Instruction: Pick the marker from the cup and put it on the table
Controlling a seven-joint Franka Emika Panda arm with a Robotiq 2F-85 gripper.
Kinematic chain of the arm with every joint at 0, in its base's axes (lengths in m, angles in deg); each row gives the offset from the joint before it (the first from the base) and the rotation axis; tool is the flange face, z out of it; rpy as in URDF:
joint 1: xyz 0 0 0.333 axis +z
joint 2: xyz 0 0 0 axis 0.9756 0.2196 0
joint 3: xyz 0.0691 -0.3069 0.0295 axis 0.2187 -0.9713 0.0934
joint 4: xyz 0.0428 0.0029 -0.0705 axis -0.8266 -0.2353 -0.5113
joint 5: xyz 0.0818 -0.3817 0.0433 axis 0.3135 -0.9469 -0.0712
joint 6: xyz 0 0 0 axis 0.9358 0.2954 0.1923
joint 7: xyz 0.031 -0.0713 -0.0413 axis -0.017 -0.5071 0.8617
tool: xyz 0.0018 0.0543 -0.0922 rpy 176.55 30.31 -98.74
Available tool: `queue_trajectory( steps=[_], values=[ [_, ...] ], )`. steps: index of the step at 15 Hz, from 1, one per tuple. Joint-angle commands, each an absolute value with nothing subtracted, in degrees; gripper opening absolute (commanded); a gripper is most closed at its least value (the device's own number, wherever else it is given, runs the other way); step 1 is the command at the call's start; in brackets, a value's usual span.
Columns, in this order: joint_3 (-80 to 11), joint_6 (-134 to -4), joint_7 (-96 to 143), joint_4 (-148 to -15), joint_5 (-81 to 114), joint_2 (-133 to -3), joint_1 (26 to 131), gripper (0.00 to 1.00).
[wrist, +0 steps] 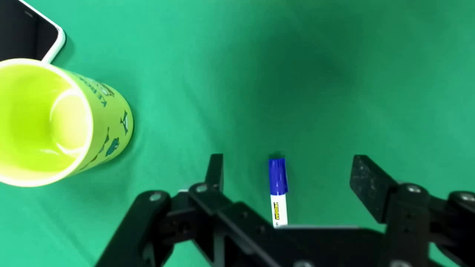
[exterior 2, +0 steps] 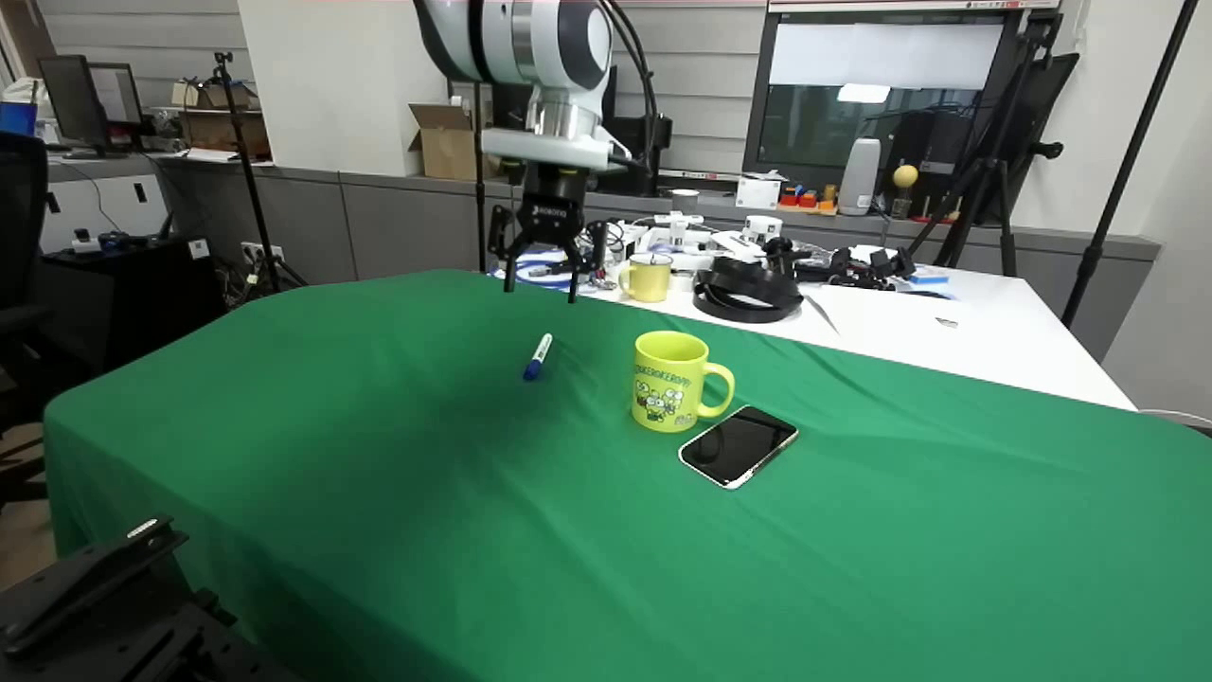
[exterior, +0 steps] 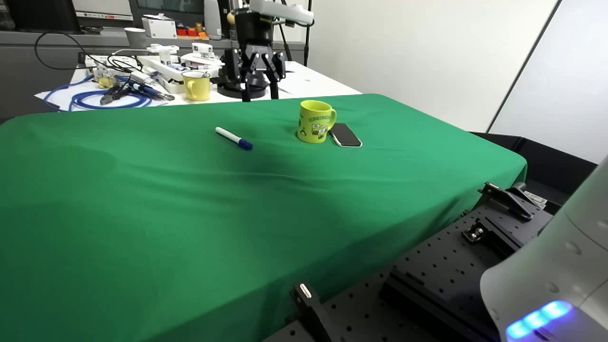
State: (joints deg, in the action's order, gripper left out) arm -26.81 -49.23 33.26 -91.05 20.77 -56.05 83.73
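Dark-screened phone, pale yellow mug

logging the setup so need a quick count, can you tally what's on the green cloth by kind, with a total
Marker, white and blue: 1
Cup, yellow-green: 1
Phone, dark screen up: 1
Total: 3
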Motion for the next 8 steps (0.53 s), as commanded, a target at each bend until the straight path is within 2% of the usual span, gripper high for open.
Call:
queue_trajectory(
  steps=[1, 2, 8],
  values=[
    [-26.31, -47.03, 33.28, -90.73, 21.12, -57.19, 83.05, 0.94],
    [-26.31, -45.62, 33.5, -90.67, 21.69, -58.14, 82.79, 1.0],
    [-26.22, -44.78, 33.68, -90.7, 21.9, -58.43, 82.49, 1.0]
  ],
)
